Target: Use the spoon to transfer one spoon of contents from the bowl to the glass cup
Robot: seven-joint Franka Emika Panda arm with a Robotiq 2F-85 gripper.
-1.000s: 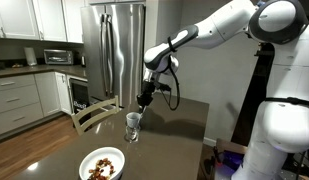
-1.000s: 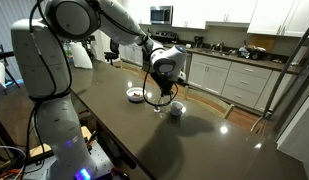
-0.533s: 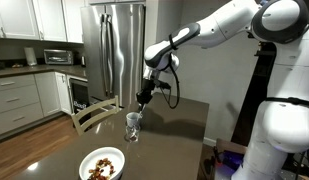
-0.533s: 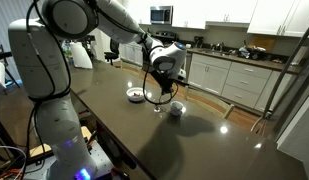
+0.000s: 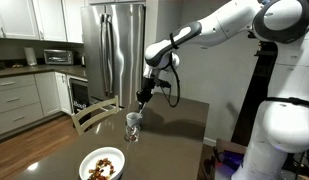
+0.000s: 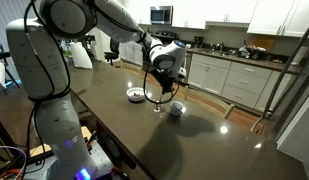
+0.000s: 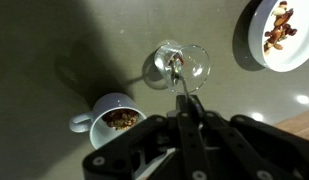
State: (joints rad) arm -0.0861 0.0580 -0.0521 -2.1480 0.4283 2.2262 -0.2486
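Wrist view: spoon tip at the glass cup

Noted the gripper [image 7: 187,104] clamped on the spoon [image 7: 181,84], jaws pinched together on its handle. The spoon ran toward 12 o'clock, tip inside the rim of the glass cup [image 7: 184,62], with brown bits showing at the tip. The bowl [image 7: 250,42] sat at 2 o'clock from the cup, well apart, contents [image 7: 279,25] heaped in it. A white mug [image 7: 99,103] holding similar pieces stood at 8 o'clock from the cup. All rested on a dark table [image 7: 54,40]. In both exterior views the gripper hung just above the cup.
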